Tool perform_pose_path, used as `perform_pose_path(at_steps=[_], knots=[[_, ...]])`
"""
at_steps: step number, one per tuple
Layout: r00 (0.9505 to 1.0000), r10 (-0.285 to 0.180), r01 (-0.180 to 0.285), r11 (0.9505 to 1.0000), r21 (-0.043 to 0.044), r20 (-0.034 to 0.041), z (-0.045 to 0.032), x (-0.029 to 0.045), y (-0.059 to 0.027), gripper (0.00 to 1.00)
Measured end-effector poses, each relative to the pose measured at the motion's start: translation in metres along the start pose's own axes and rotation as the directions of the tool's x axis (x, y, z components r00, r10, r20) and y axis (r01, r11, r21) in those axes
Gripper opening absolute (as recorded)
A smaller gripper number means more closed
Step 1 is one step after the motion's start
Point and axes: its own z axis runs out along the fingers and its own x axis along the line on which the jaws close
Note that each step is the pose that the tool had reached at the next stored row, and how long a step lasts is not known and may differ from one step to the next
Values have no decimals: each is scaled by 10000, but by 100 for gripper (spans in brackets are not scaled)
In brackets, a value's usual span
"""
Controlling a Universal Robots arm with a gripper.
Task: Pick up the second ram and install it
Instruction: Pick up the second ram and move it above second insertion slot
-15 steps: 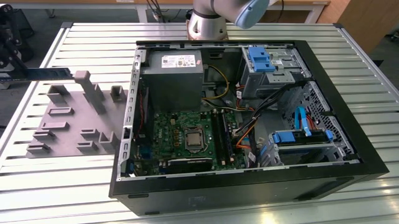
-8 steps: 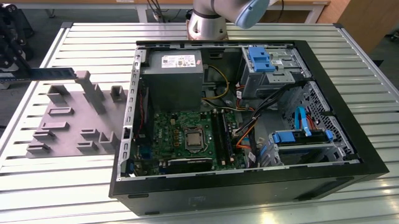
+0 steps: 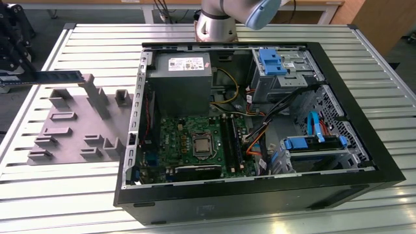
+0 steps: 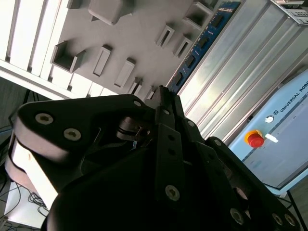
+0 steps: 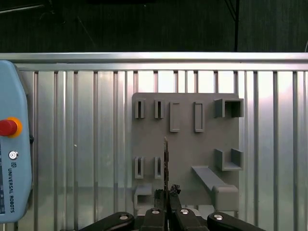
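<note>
Pinching the second ram [image 3: 58, 76], the pincer [image 3: 11, 77] has its black fingers [image 5: 155, 211] pressed onto the stick's near end. Stick held level at the exterior view's left, above the grey fixture plate [image 3: 78, 131], free end near the plate's tall post; contact there I can't tell. In the second wrist view the ram [image 4: 202, 43] is a slim blue-edged board with dark rectangular chips; in the first wrist view the ram [image 5: 166, 161] is edge-on, a thin line. Plate is matte grey, with rectangular slots and box pockets. Table [image 3: 215, 200] is ribbed aluminium slats. Open black PC case [image 3: 260, 195] beside the plate, green motherboard [image 3: 188, 136] inside.
</note>
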Motion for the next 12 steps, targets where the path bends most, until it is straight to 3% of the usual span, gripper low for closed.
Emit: perform_pose_path(at_steps=[12], knots=[[10000,-1,1,10000,-1,0,0,-2,-113,14]])
